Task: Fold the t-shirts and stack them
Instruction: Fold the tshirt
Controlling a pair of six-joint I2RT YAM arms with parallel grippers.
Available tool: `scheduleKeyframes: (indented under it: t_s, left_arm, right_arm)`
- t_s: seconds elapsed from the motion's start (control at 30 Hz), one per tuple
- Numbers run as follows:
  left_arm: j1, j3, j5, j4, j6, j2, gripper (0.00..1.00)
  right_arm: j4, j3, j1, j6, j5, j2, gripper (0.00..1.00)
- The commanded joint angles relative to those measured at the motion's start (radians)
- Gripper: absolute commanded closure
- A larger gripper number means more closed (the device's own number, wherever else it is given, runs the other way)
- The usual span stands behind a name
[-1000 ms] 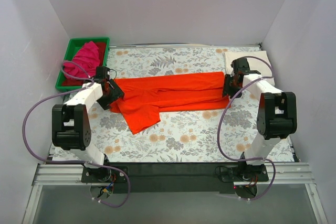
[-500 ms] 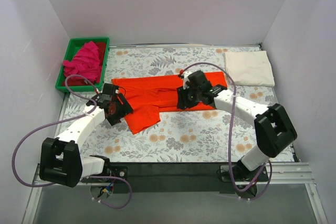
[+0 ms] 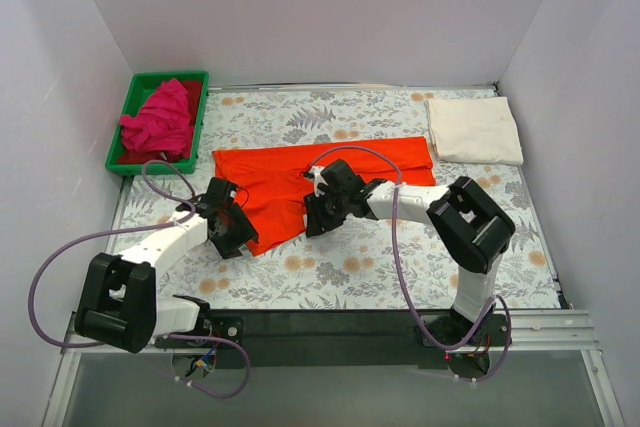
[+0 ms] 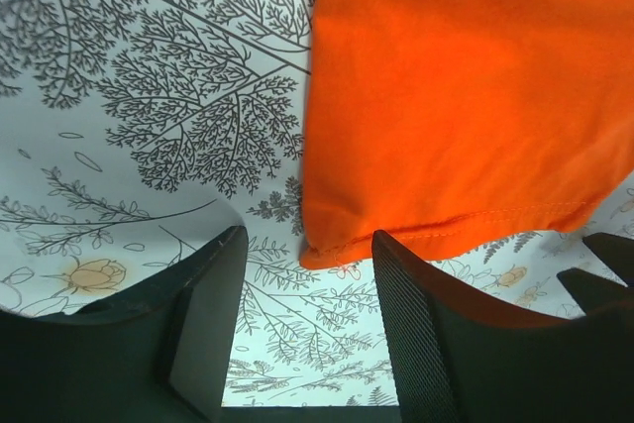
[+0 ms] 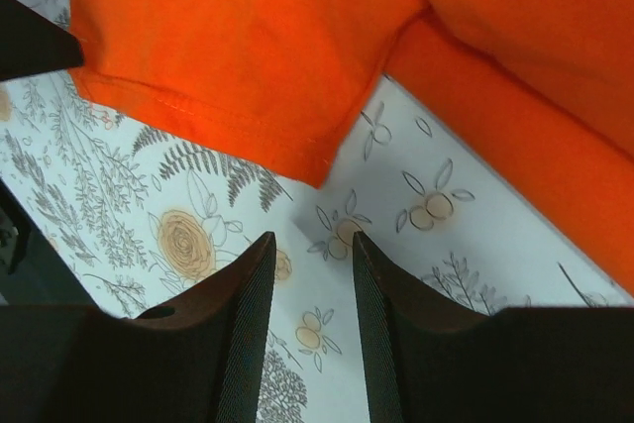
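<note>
Nearest to the arm bases, the left tool [image 3: 233, 234] is set low at the near-left edge of the orange-red t-shirt [image 3: 330, 167], on the flap of that shirt that reaches toward the near side. In the left wrist view its fingers [image 4: 203, 314] are seen apart, with nothing clamped between them; a hemmed corner of the orange-red t-shirt [image 4: 456, 96] lies just beyond the gap. The right tool [image 3: 316, 217] is held at the near edge of the same shirt, just right of the flap. Its fingers [image 5: 243, 334] are likewise seen apart and empty in the right wrist view, with a hemmed corner of the orange-red t-shirt [image 5: 238, 56] just ahead of them and the grey floral-print cloth [image 5: 396, 195] showing in the gap. The shirt is spread flat on the grey floral-print cloth [image 3: 350, 267] as a long band. Beyond its right end, close to it, the cream-white t-shirt [image 3: 475, 130] is laid as a folded rectangle. Beyond its left end, the magenta-pink t-shirt [image 3: 160, 119] is bunched inside the green plastic tray [image 3: 203, 97].
</note>
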Motion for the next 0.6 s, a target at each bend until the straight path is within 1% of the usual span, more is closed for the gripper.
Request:
scheduleKeyframes:
  t_s: [0.0,0.07,0.17,0.27,0.3,0.33,0.37,0.4,0.43,0.47,0.5,0.53,0.57]
  left_arm:
    - [-0.014,-0.014,0.039,0.033,-0.015,0.017,0.52]
    - [-0.017,-0.014,0.048,0.041,-0.014,0.035,0.57]
    - [-0.027,-0.011,0.06,0.053,-0.012,0.063,0.61]
    - [-0.035,-0.002,0.065,0.054,-0.009,0.092,0.68]
    - [-0.038,0.001,0.065,0.056,-0.009,0.095,0.72]
    - [-0.038,0.004,0.065,0.054,-0.009,0.094,0.75]
    - [-0.04,0.009,0.059,0.053,-0.012,0.091,0.77]
    - [-0.04,0.016,0.057,0.053,-0.014,0.084,0.84]
    - [-0.04,0.021,0.055,0.051,-0.015,0.077,0.88]
    - [-0.04,0.029,0.046,0.041,-0.018,0.063,0.92]
    - [-0.04,0.038,0.037,0.038,-0.017,0.057,0.95]
    - [-0.04,0.061,0.031,0.033,-0.018,0.051,1.0]
    - [-0.04,0.079,0.01,0.018,-0.018,0.048,1.0]
  right_arm:
    - [0.068,0.059,0.019,0.029,-0.037,0.04,0.62]
    - [0.068,0.074,0.025,0.035,-0.043,0.057,0.62]
    - [0.068,0.089,0.033,0.041,-0.043,0.085,0.62]
    - [0.068,0.102,0.034,0.046,-0.04,0.112,0.63]
    - [0.068,0.105,0.034,0.046,-0.04,0.117,0.64]
    - [0.068,0.105,0.036,0.049,-0.034,0.121,0.67]
    - [0.068,0.111,0.036,0.047,-0.031,0.129,0.74]
    - [0.068,0.114,0.036,0.047,-0.027,0.132,0.78]
    - [0.068,0.117,0.034,0.044,-0.023,0.131,0.81]
    - [0.068,0.12,0.036,0.04,-0.018,0.126,0.9]
    - [0.066,0.123,0.036,0.037,-0.014,0.122,0.95]
    - [0.068,0.126,0.036,0.032,-0.003,0.117,0.99]
    - [0.068,0.131,0.034,0.021,0.006,0.105,0.99]
